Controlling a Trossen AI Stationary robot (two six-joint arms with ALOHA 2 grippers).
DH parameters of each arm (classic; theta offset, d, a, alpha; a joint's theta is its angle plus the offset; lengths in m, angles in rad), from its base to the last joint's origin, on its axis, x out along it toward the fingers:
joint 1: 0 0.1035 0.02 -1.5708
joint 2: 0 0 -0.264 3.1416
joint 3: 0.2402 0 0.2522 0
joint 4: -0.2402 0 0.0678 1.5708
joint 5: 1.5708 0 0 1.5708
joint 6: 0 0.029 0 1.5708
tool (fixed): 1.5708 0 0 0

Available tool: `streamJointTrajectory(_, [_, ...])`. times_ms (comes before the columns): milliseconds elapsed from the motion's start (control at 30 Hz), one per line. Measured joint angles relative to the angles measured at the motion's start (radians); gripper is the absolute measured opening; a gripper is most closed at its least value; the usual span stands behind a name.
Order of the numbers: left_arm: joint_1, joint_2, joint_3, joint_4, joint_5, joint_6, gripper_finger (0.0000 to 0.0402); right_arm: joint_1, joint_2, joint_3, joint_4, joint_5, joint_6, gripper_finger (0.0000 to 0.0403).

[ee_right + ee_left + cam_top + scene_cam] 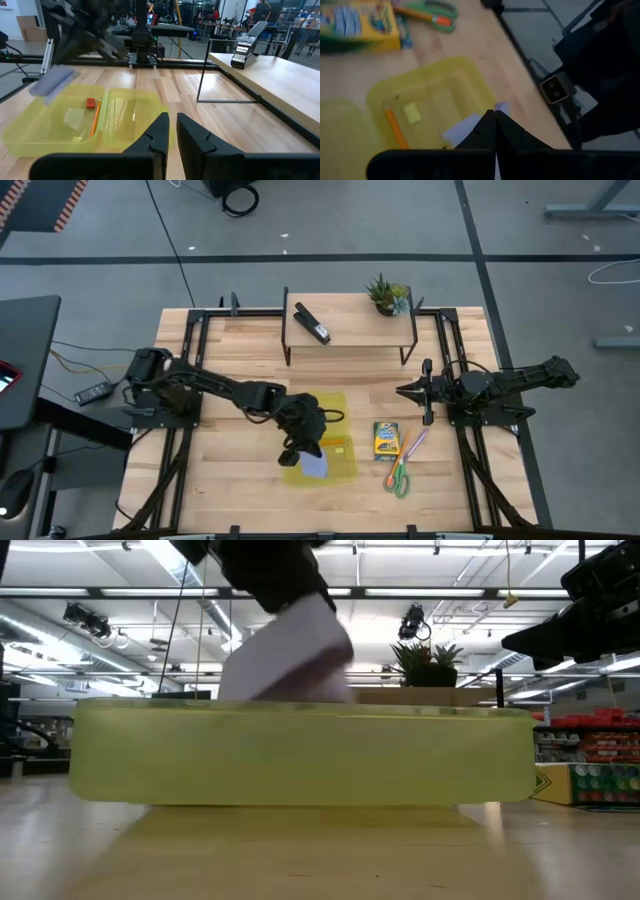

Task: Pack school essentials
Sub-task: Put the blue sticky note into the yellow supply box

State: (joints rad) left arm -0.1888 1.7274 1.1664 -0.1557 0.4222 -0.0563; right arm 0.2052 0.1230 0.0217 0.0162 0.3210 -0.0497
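Wooden surface (240,340), warehouse behind | left gripper (300,448) jaws clamped on pale blue notepad (314,465), tilted directly above open yellow plastic case (343,463) holding orange pencil (95,118), red eraser (90,103) | right gripper (405,391) idle far right, jaws nearly closed, empty.

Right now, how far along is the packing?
Done: the pencil and eraser lie in the yellow case. In hand: the left tool holds the notepad over the case. Left: crayon box, scissors and pen lie on the table. The right tool waits shut.
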Motion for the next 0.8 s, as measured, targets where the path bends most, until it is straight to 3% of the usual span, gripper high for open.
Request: streamJointTrajectory(800, [0.004, 0.121, -0.001, -0.104, 0.054, -0.142, 0.0000, 0.000, 0.000, 0.000, 0.000, 0.000, 0.000, 0.0042])
